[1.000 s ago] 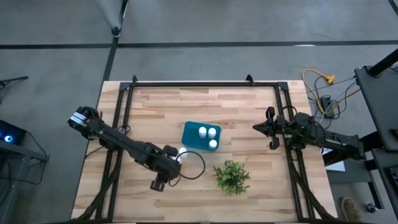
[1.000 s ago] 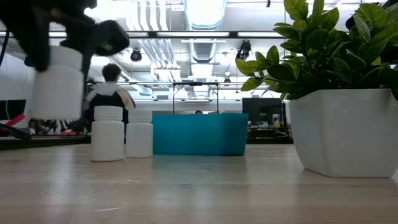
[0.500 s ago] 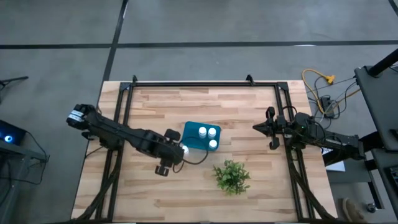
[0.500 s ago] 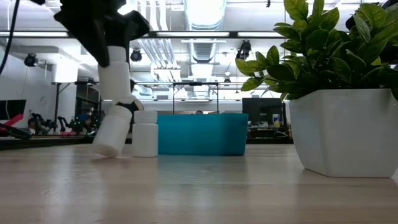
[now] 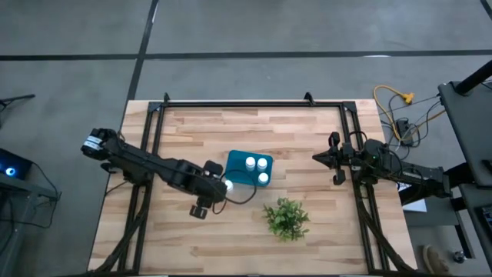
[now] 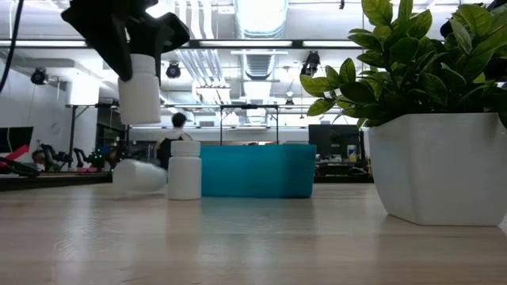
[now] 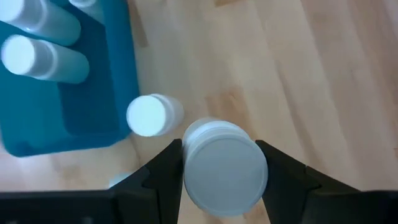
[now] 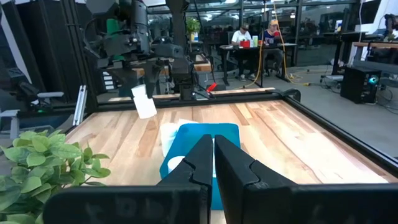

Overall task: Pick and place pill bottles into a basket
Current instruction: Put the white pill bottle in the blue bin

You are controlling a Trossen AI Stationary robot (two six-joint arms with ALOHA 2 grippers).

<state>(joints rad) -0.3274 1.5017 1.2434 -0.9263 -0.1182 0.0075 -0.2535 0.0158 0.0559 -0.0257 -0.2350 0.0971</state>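
My left gripper (image 5: 213,188) is shut on a white pill bottle (image 6: 139,91), held above the table just left of the teal basket (image 5: 240,177). Three pill bottles (image 5: 256,167) stand inside the basket. One more bottle (image 6: 184,169) stands on its base against the basket's near left corner; it also shows in the left wrist view (image 7: 152,115). Another bottle (image 6: 139,176) lies on its side on the table beside it. My right gripper (image 5: 336,160) is shut and empty at the table's right edge. My left gripper pinches the bottle by two opposite sides of its upper part (image 7: 189,163) between its two fingers (image 7: 163,171). The fingers come from above, pointing down. The bottle hangs upright below them, its bottom (image 6: 139,119) clear of the table and higher than the standing bottle.
A small green plant in a white pot (image 5: 286,218) stands near the basket, toward the near right; it fills the right of the low view (image 6: 436,166). A black frame rail (image 5: 254,102) runs along the table's far edge and sides.
My left gripper has carried its bottle up and toward the far edge and the basket. On the way one of the two bottles standing beside the basket has tipped over and now lies on its side; the other stays upright.
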